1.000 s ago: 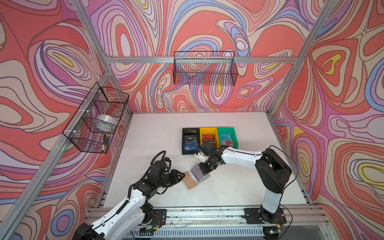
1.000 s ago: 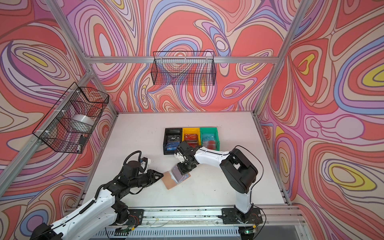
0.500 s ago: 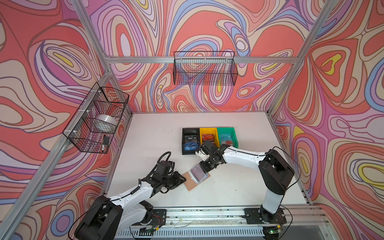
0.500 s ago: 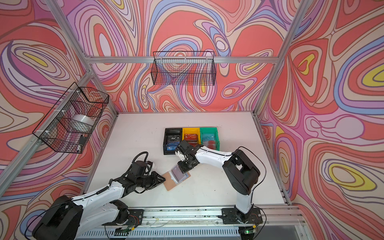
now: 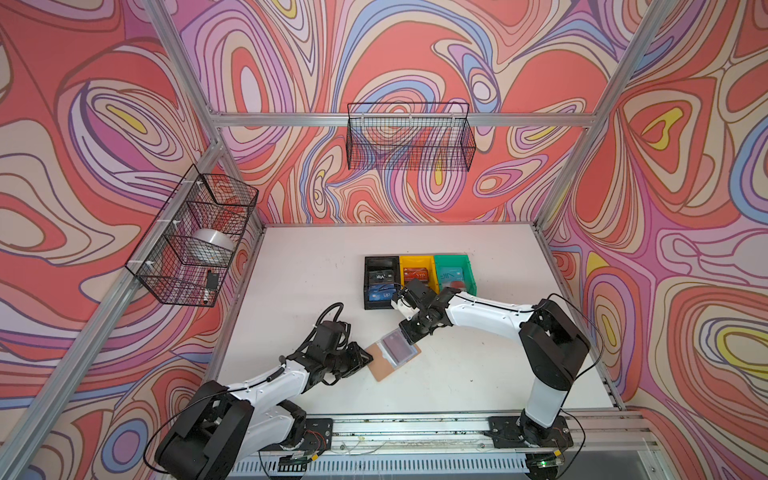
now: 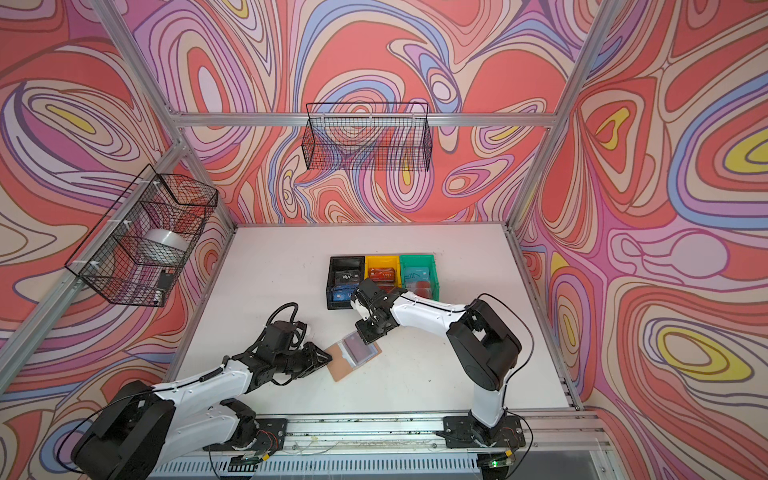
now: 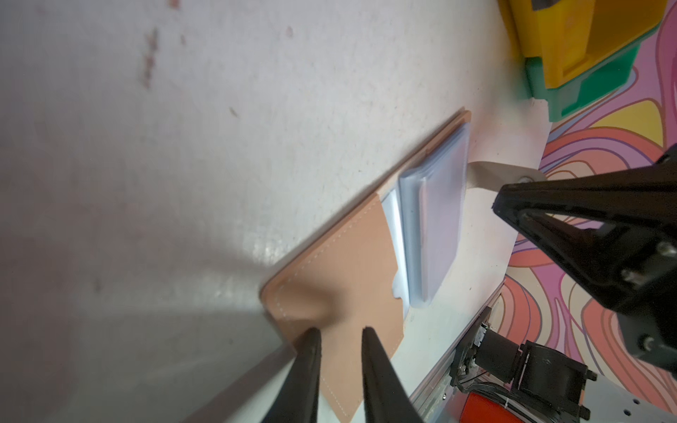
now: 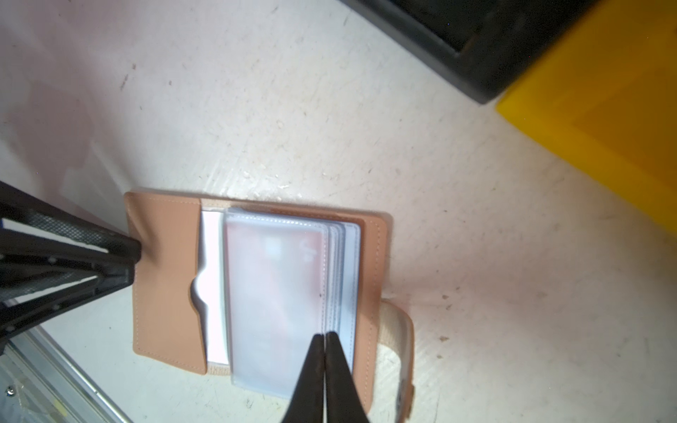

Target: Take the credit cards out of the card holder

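Card holder (image 5: 380, 366) open on table (image 5: 311, 270), 6 o'clock of bins (image 5: 417, 261). Left gripper (image 5: 367, 359), jaws narrowly apart, pins its tan flap (image 8: 165, 278) from 9 o'clock. Right gripper (image 5: 409, 333), jaws closed, tips on top sleeve (image 8: 271, 366) over red card (image 8: 271, 293). Risk: sleeve drags, card unmoved; holder slews.

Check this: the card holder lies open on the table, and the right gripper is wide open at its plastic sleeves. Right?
No: the right gripper is shut at the plastic sleeves, as the right wrist view shows. The card holder does lie open on the table.
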Motion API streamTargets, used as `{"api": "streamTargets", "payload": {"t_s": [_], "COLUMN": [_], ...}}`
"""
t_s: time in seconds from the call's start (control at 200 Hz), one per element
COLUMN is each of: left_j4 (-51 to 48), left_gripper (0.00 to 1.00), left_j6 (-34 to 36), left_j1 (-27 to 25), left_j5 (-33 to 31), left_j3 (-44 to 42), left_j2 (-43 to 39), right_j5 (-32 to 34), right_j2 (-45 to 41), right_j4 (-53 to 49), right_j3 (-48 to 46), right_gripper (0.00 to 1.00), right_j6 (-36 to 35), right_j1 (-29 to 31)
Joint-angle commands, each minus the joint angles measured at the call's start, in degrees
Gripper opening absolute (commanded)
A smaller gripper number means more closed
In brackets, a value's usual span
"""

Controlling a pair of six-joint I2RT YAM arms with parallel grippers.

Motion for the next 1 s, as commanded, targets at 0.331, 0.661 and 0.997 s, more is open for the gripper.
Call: {"api": "streamTargets", "payload": {"t_s": [0.331, 0.661, 0.997], "left_j4": [2.06, 1.27, 2.53], "left_gripper": [0.23, 0.23, 0.23], "left_j6": [0.64, 0.90, 0.73], "left_j1": [0.29, 0.28, 0.27], "left_j5": [-1.18, -1.72, -1.55], "left_j3": [-2.02, -2.11, -2.46], "left_j2": [3.86, 3.00, 4.12], "right_j5": [3.71, 5.06, 1.20], "right_j2": [1.98, 3.77, 4.54], "right_j4": [-0.26, -0.59, 1.61], "right_j3": [-0.13, -0.20, -1.25], "right_gripper": [0.08, 0.08, 0.08], "right_j6": [-0.43, -0.65, -0.06], "right_j1": [0.03, -0.41, -0.43]}}
